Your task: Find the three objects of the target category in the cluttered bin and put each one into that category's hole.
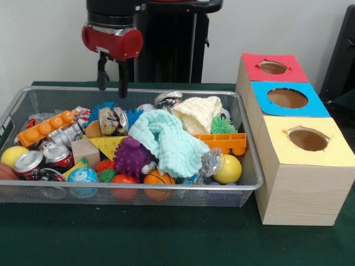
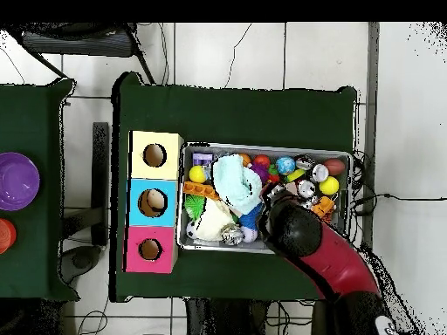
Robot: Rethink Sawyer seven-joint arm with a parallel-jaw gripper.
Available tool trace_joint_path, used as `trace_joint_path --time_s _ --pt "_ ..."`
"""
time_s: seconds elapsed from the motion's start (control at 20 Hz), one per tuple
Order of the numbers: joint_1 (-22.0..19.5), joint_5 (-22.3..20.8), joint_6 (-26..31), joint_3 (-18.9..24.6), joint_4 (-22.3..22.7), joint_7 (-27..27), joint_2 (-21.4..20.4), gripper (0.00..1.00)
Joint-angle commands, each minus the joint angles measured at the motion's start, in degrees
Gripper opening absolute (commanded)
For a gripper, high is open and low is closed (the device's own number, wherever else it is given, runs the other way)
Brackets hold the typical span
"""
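Observation:
The cluttered bin point(image 1: 138, 188), a shallow silver wire-mesh basket, sits on the green table and also shows in the overhead view point(image 2: 262, 147). It holds a mint cloth point(image 1: 166, 138), a cream cloth point(image 1: 197, 113), a purple spiky ball point(image 1: 132, 156), a yellow ball point(image 1: 228, 169), an orange brick point(image 1: 44, 127), crushed cans point(image 1: 28, 162) and other small toys. My gripper point(image 1: 112, 90) hangs open and empty above the middle of the bin, touching nothing. Three wooden boxes with round holes stand beside the bin: red top point(image 1: 255, 61), blue top point(image 1: 266, 108), yellow top point(image 1: 277, 145).
In the overhead view my arm point(image 2: 327, 262) covers part of the bin. The boxes stand in a row at the bin's left: yellow point(image 2: 140, 166), blue point(image 2: 138, 202), red point(image 2: 138, 249). A second green table at the left holds a purple plate point(image 2: 17, 179).

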Motion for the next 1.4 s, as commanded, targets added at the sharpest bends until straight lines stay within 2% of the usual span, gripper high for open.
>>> trace_joint_path --time_s 0.05,0.25,0.5,0.65,0.9,1.15,1.4 --pt "-4.73 -4.37 3.31 2.6 -5.13 0.95 4.94 1.0" --pt "-7.74 -6.03 1.7 3.76 -6.57 0.78 9.46 1.0" --pt "-10.64 -7.92 -0.31 4.49 -5.9 1.43 12.52 1.0" --pt "-11.7 -8.74 -0.85 4.7 -4.33 2.57 12.95 1.0" --pt "-11.34 -9.22 0.42 4.05 -2.07 4.78 11.31 1.0" --pt "-10.14 -9.33 2.66 2.06 -1.53 5.65 11.14 1.0" --pt "-10.35 -9.55 1.87 2.1 -1.78 5.38 13.05 1.0"
